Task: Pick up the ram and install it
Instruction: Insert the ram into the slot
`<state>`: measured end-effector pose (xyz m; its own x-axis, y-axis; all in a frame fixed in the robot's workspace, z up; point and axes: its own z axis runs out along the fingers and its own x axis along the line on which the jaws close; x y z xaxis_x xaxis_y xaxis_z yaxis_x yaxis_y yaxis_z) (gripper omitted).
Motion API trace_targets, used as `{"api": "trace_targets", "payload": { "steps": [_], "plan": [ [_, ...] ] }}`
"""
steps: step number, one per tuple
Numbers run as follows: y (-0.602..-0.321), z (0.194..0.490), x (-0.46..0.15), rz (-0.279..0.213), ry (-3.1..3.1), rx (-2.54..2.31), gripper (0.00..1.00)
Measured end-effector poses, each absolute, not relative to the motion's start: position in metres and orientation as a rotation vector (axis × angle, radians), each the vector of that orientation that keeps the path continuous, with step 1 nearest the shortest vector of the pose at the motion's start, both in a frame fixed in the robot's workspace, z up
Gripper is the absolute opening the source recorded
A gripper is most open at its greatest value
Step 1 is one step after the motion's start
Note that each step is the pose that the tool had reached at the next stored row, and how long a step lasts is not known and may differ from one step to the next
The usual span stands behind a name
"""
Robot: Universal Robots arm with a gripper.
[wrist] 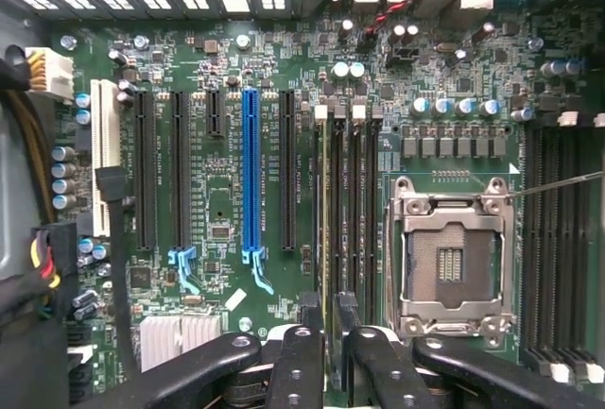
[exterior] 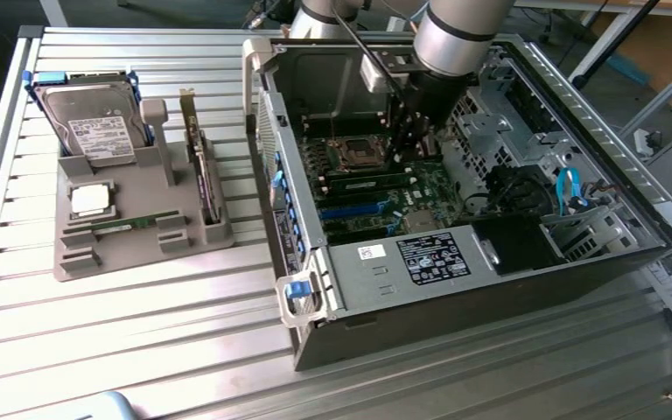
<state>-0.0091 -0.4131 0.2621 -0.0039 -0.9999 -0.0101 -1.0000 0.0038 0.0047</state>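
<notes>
Ram in a motherboard slot

We see the gripper (wrist: pixel 324 319) inside the case (exterior: pixel 430 262), fingers (wrist: pixel 301 352) slightly apart, the ram (wrist: pixel 326 239) edge-on in its slot.

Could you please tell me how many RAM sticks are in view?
2: one ram lying on the grey holder, one standing in a motherboard slot. Others may be hidden.

My arm (exterior: pixel 458 35) reaches steeply down, wrist vertical. My gripper (wrist: pixel 327 319) points straight down; its two black fingers (wrist: pixel 301 352) stand close together, with a small gap between them.
</notes>
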Motion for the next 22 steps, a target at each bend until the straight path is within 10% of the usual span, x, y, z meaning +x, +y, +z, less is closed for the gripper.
{"api": "trace_targets", "payload": {
  "steps": [22],
  "plan": [
    [-0.413, 0.291, -0.009, 0.016, 2.223, -2.214, 0.19]
  ]
}}
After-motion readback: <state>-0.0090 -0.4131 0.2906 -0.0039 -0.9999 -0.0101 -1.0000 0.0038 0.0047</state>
